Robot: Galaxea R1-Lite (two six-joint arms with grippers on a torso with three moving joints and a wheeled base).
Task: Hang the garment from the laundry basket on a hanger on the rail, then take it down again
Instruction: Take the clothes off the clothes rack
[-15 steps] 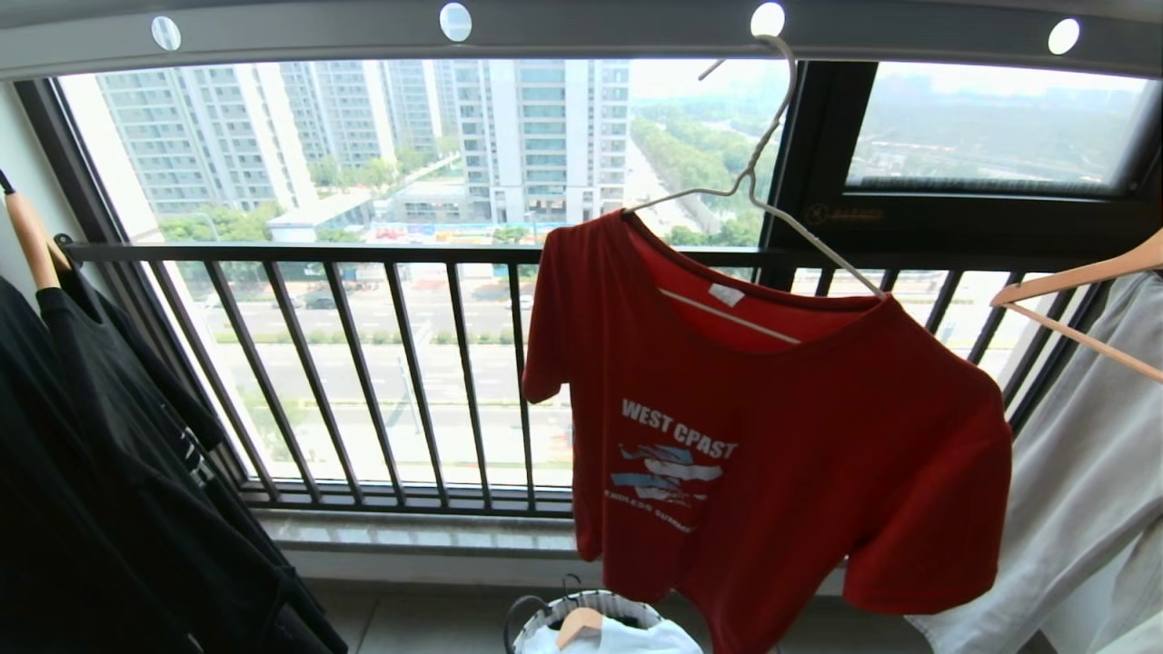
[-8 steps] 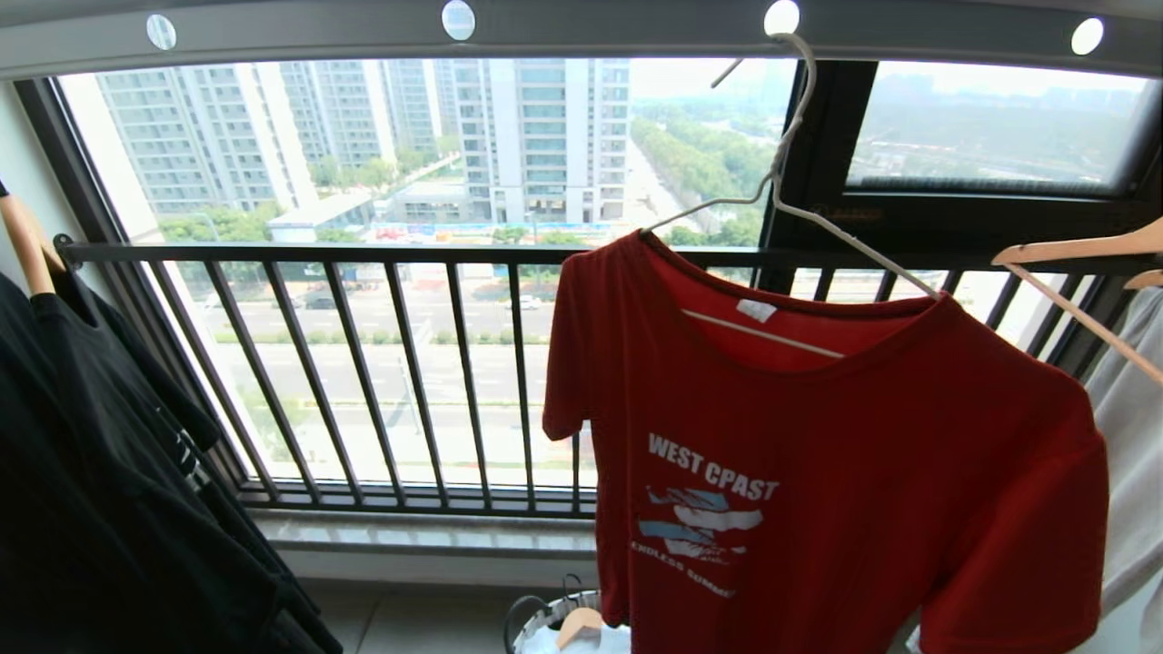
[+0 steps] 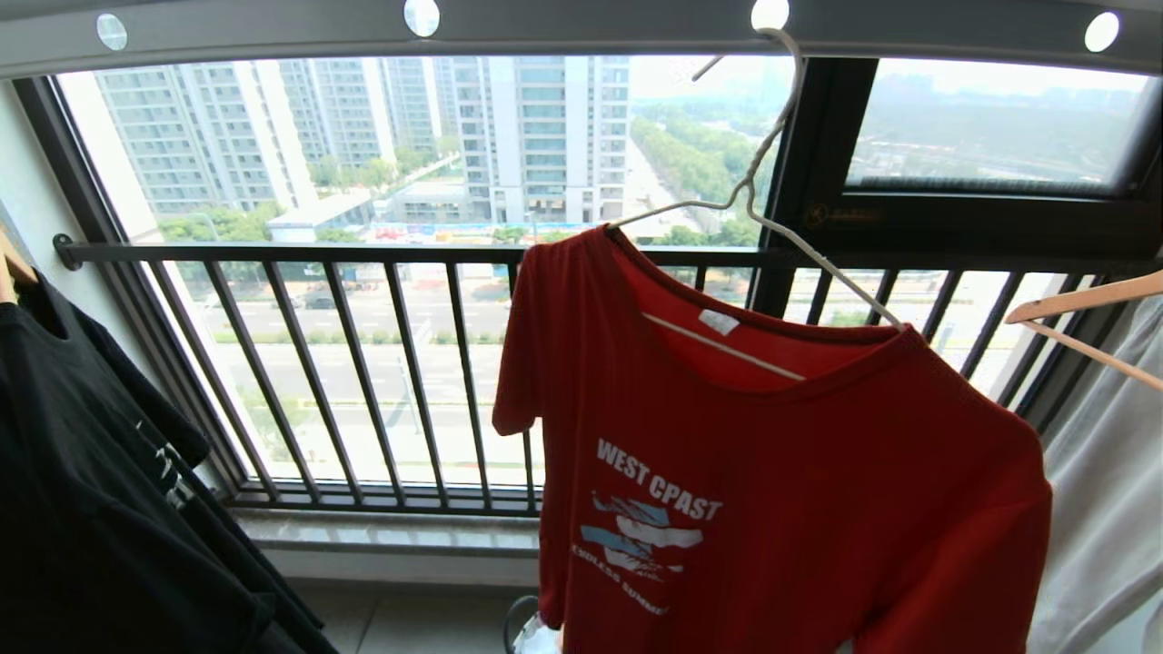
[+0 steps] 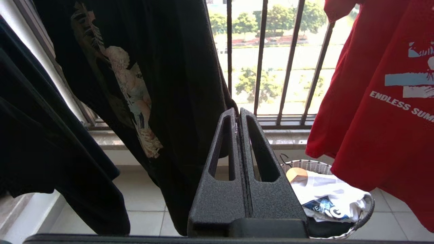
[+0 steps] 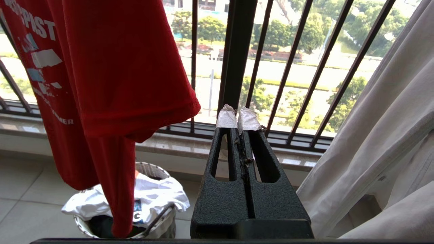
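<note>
The grey perforated rail (image 3: 581, 32) is seen spanning the top of the head view, above the dark barred window railing (image 3: 363, 363). The red T-shirt (image 3: 772, 490), lettered "WEST CPAST", is found hung on the thin white wire hanger (image 3: 754, 182), whose long hook is passed through a hole in the rail. A black printed T-shirt (image 4: 152, 84) is hung to the left of it, and a pale grey garment (image 5: 373, 135) to the right under a wooden hanger (image 3: 1081, 309). The round laundry basket (image 4: 368, 210) is set on the tiled floor below the red T-shirt, with white clothing left in it. The left claw (image 4: 239, 113) is observed fully closed and empty, near the black T-shirt. The right claw (image 5: 238, 113), its tips wrapped in white tape, is likewise closed on nothing, between the red T-shirt and the grey garment.
</note>
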